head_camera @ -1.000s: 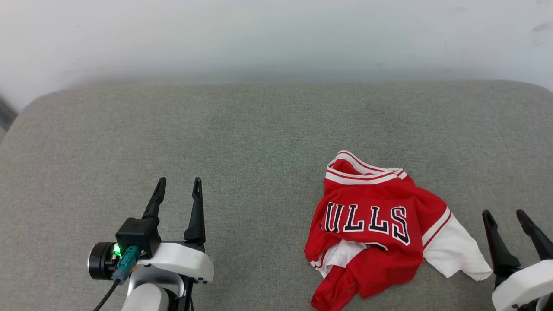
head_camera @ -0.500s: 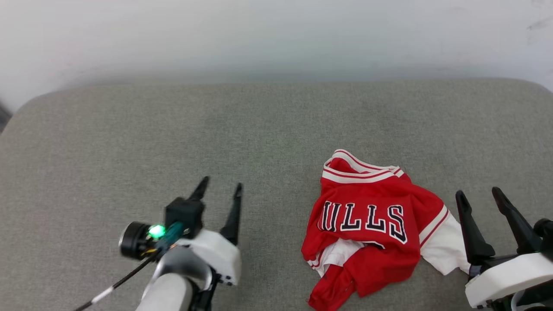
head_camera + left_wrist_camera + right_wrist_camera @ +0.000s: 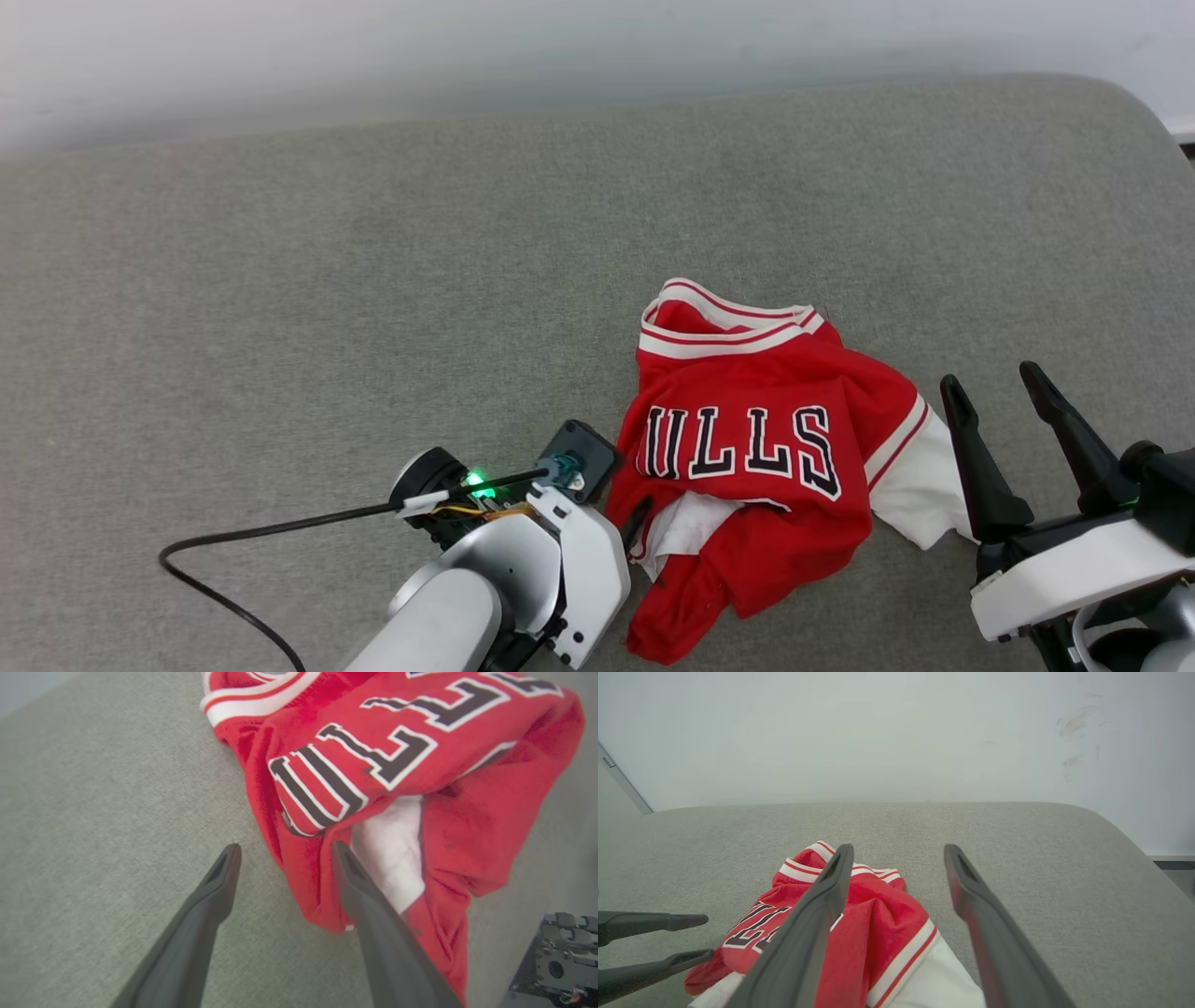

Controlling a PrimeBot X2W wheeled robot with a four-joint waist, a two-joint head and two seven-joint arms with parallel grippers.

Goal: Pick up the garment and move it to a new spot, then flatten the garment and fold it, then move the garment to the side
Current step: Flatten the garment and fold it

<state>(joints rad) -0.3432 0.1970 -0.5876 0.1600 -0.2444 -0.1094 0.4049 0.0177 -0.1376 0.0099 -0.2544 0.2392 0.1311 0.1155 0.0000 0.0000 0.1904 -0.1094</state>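
Crumpled garment point(image 3: 766, 392) between left jaws and right jaws, both pairs spread.

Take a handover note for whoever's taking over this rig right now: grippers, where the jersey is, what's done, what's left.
Left gripper: open, holding nothing, at the left edge of the garment, one finger above red cloth, one above the grey cushion; contact unclear.
Right gripper: open, empty, beside the white sleeve.
Garment: crumpled on the cushion, near the front, right of centre.
Done: nothing yet; not lifted.
Left: grasp, move, flatten, fold, set aside.
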